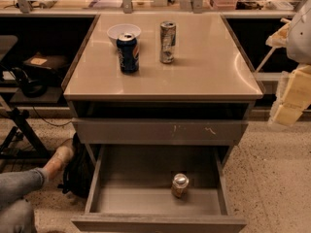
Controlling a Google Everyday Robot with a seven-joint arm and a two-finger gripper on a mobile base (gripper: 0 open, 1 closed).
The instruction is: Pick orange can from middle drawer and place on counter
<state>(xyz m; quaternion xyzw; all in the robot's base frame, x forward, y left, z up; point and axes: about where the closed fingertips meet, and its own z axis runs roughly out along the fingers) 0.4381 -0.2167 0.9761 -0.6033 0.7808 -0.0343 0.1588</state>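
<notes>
**Orange can waiting in the open drawer**

The orange can (180,184) is standing upright on the floor of the middle drawer (126,198), right of centre. The gripper (290,98) is hanging at the right edge, beside the counter (204,67), and it is open. Reaching down, it would risk clipping the scratched drawer front (160,130) above or toppling the can.

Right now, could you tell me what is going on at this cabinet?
The orange can has not been picked up yet; it stands upright in the open middle drawer, right of centre. The robot's gripper is at the right edge of the view, beside the counter and well away from the can. On the counter stand a blue Pepsi can, a tall silver can and a white bowl.
</notes>
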